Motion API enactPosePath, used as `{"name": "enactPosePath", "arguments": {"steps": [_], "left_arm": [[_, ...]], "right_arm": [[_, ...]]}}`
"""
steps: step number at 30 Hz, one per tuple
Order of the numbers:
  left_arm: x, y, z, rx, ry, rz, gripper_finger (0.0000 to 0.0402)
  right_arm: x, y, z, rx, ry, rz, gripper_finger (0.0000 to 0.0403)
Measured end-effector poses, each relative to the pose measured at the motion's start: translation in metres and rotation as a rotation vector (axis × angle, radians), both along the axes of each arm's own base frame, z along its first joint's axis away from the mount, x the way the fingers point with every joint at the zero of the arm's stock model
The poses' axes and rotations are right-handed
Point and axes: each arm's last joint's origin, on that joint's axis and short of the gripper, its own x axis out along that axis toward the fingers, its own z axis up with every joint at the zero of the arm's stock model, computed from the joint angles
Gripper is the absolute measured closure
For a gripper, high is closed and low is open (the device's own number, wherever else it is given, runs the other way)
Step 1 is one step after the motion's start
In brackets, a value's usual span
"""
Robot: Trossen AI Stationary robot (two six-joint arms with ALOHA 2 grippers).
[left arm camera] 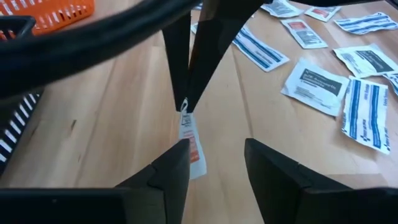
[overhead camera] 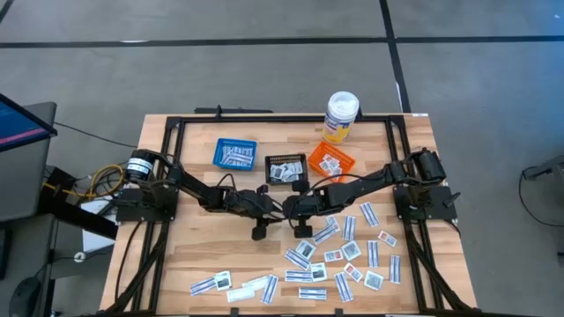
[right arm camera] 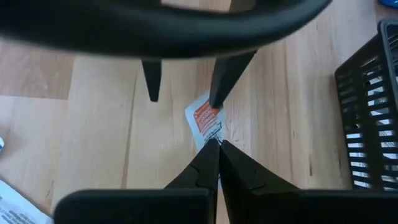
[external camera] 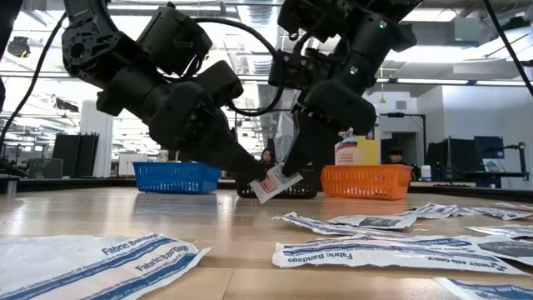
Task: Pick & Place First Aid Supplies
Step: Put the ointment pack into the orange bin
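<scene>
Your right gripper (right arm camera: 214,144) pinched an orange-marked packet (right arm camera: 206,121) beside the black basket (overhead camera: 285,167); your left gripper (left arm camera: 214,168) stood spread. Blue basket (overhead camera: 234,152), black basket and orange basket (overhead camera: 330,162) each held packets.

High view: overhead, straight down, whole desk (overhead camera: 203,255) and both arms. Low view: desk-top level, looking across into the room, packets close in the foreground. Both wrist views: close, facing each other over one orange-printed packet (left arm camera: 191,144), which the low view shares.
</scene>
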Motion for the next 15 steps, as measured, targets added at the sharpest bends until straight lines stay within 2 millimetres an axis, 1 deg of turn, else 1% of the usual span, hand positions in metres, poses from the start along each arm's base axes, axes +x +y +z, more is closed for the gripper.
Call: {"name": "enactPosePath", "arguments": {"steps": [5,10,15], "left_arm": [[0.0003,-0.0001,0.001,0.007,-0.011,-0.002,0.0247],[0.0006,0.001,0.0017,0.021,-0.019,0.032,0.0247],[0.0006,0.001,0.0023,0.022,-0.022,0.037,0.0247]], "right_arm": [[-0.0011,0.0019,-0.0004,0.013,0.007,-0.012,0.0398],[-0.0014,0.0035,-0.0007,0.057,0.018,0.013,0.0399],[-0.0007,0.0042,-0.0002,0.054,0.009,0.027,0.0398]]}}
